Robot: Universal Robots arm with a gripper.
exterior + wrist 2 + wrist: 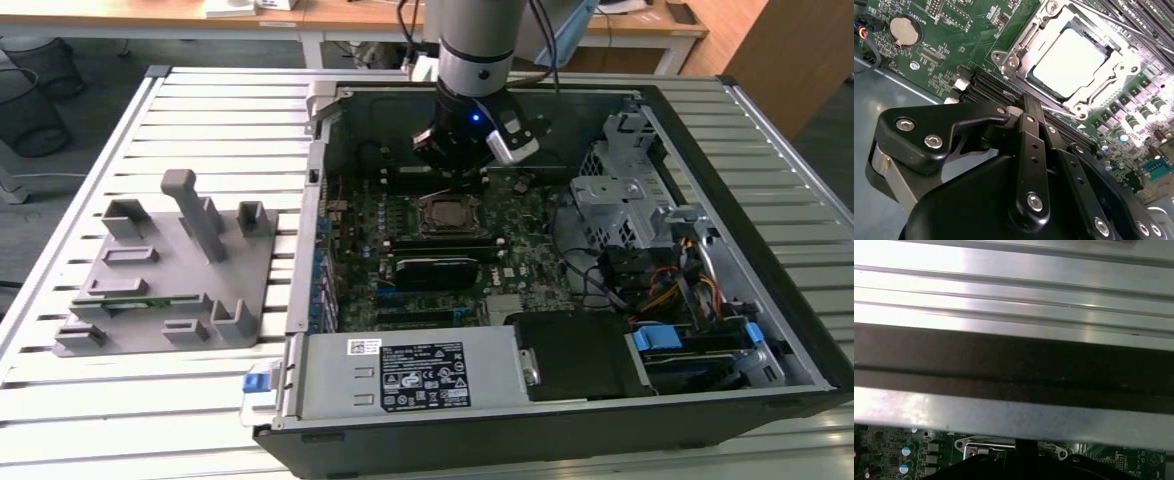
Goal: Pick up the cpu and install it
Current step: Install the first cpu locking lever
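PC case (747, 330) lies open on the slatted desk (214, 110), motherboard (534, 250) inside. Cpu (1069, 62) sits flat in the socket (1019, 47) at board centre, metal frame round it. Gripper (1029, 107) hangs just beside the socket, clear of the cpu; jaws drawn together, holding nothing. Grey fixture tray (174, 270) on desk, close beside the case.
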